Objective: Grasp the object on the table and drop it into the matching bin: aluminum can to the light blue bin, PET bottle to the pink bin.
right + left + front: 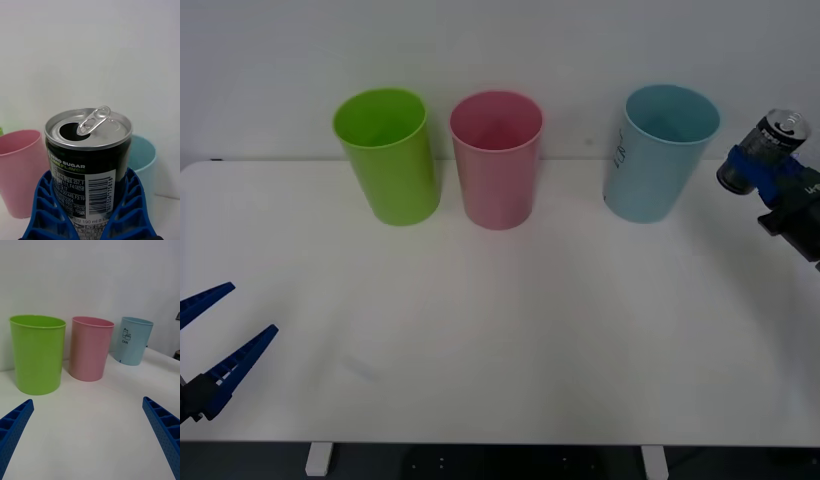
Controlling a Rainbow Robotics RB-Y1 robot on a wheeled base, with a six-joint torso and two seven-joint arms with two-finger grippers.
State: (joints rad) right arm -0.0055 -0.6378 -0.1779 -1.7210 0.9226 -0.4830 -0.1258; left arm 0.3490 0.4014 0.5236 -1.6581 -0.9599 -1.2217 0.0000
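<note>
Tabletop first: we saw the wide white rectangular table (pixel 500 340) with rounded corners spreading across the front view. Along its far side stood three tall tapered plastic cups, all upright: a lime green bin (pixel 385 155) at our left, a pink bin (pixel 497 158) just beside it, and a light blue bin (pixel 658 150) set apart toward our right, with a dark mark reading "CAN" on its side.

Our right gripper (pixel 758 172) hung above the table's right edge, just right of the light blue bin. Its blue ribbed fingers (pixel 48 210) were clamped on the small dark grey aluminum can (pixel 88 165), one on each side of its lower body. The can was lifted off the table, its silver top clear above the fingertips with the pull tab raised over an opened mouth.

Our left gripper (pixel 218 325) hung well above the table at the near left corner, its fingers spread apart around nothing.
</note>
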